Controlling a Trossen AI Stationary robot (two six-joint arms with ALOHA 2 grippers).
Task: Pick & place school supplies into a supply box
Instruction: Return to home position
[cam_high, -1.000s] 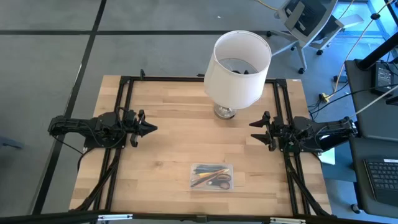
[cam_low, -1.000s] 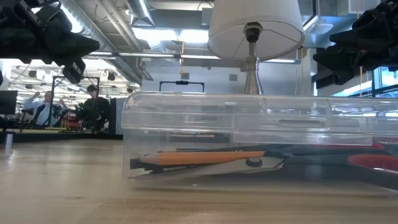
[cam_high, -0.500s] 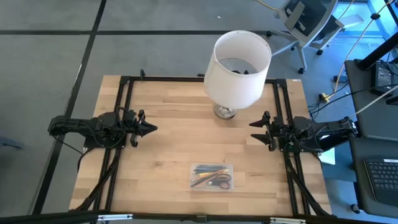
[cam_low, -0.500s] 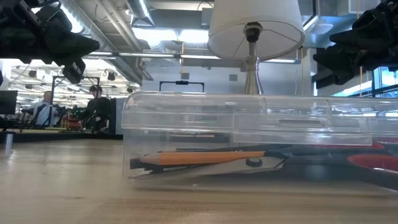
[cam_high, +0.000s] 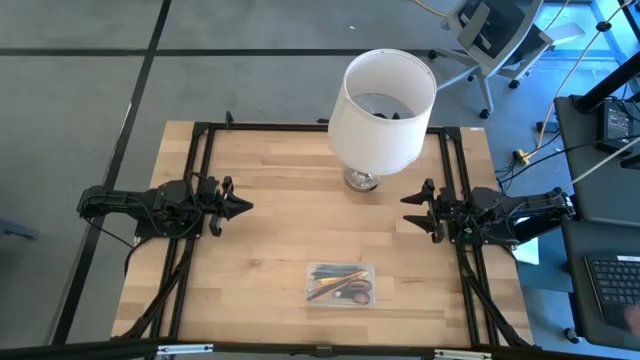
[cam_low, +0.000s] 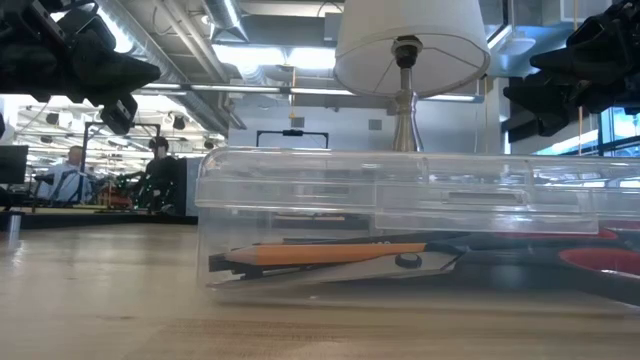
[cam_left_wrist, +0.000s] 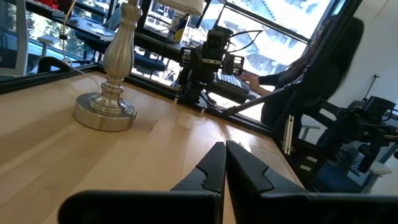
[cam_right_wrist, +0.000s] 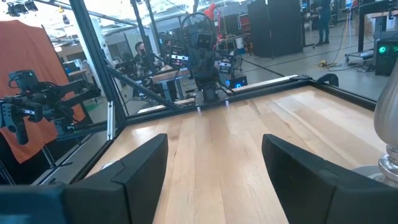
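Grippers sit out at opposite sides of the table (cam_high: 280, 165), with nothing in either one. Starting on the left, the left gripper (cam_high: 243, 207) hovers over the left edge about halfway back, pointing in toward the middle. Its wrist view shows the two fingers pressed flat together, so it's closed on nothing.

Moving across, the supply box (cam_high: 340, 284) lies near the front edge, roughly centred and well apart from both arms. The lid looks to be on it in the low view. Through the clear plastic you can see the pencils (cam_high: 335, 275) lying flat, with an orange pencil (cam_low: 330, 253) in among them and the red-handled scissors (cam_high: 357, 293) toward the right end. Behind it, toward the far edge, stands a lamp (cam_high: 380, 100) with a big white shade, which isn't part of the job. I can't spot any loose supplies on the wood.

Over on the right, the right gripper (cam_high: 418, 211) hovers over the right edge, facing inward, fingers spread wide and empty.

My read is that the packing's done and this is the at-rest bit, pretty much the end. No next move is needed: both arms are already still in their parked pose, clear of the lamp and the box.
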